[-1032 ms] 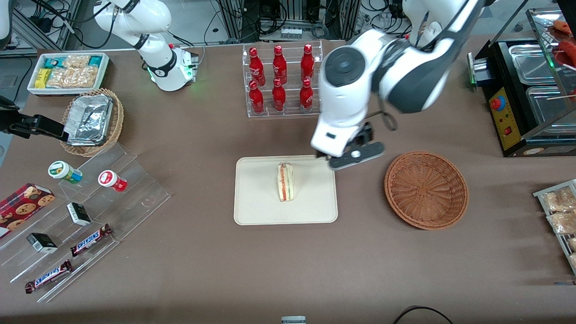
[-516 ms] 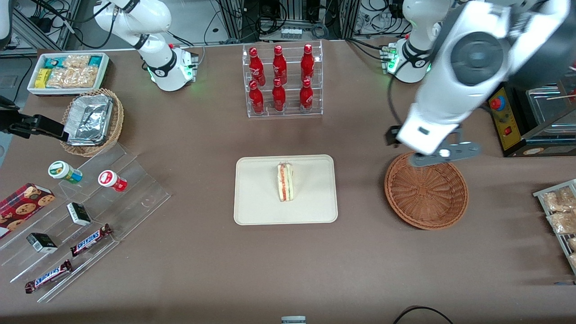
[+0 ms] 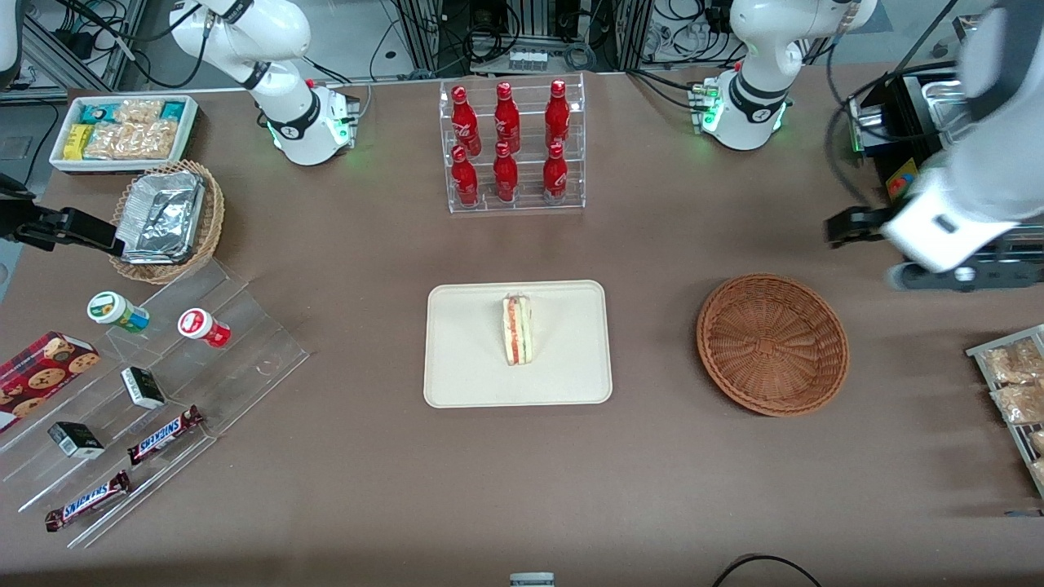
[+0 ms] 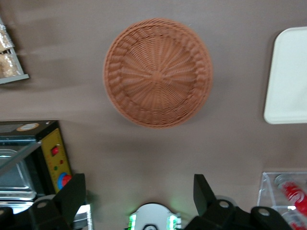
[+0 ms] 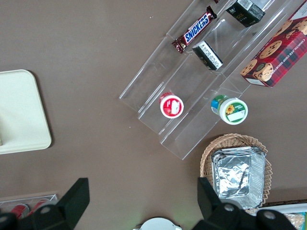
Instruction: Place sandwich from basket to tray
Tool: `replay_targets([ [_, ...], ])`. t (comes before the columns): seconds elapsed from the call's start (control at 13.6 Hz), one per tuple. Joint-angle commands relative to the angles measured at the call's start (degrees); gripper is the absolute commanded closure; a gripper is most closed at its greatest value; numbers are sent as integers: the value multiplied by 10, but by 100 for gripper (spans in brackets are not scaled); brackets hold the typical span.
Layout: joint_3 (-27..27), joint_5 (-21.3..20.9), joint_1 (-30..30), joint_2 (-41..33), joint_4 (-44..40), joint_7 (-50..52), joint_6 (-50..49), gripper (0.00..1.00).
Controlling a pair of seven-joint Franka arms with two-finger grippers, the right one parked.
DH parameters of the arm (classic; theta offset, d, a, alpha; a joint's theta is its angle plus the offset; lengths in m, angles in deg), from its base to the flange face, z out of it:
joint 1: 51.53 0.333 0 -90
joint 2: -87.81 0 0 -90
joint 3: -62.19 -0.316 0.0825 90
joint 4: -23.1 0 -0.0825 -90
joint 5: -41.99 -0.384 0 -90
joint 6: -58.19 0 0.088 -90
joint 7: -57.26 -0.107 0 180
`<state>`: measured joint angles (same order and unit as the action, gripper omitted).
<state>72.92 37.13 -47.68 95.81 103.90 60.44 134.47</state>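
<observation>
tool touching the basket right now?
Apart. The left wrist view shows the open tool empty, with bare table between its fingers and the empty wicker basket. In the front view it is toward the working arm's end, clear of the basket rim.

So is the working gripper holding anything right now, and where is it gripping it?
Nothing. The gripper is open and empty, up over bare table toward the working arm's end. The sandwich sits on the tray; the basket is empty.
</observation>
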Motion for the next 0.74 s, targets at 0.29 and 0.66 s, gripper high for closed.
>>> replay_targets([
  [0.29, -91, 14, -29, -125, 159, -64, 58, 1],
  [0.66, -90, 12, -30, -107, 129, -62, 55, 1],
])
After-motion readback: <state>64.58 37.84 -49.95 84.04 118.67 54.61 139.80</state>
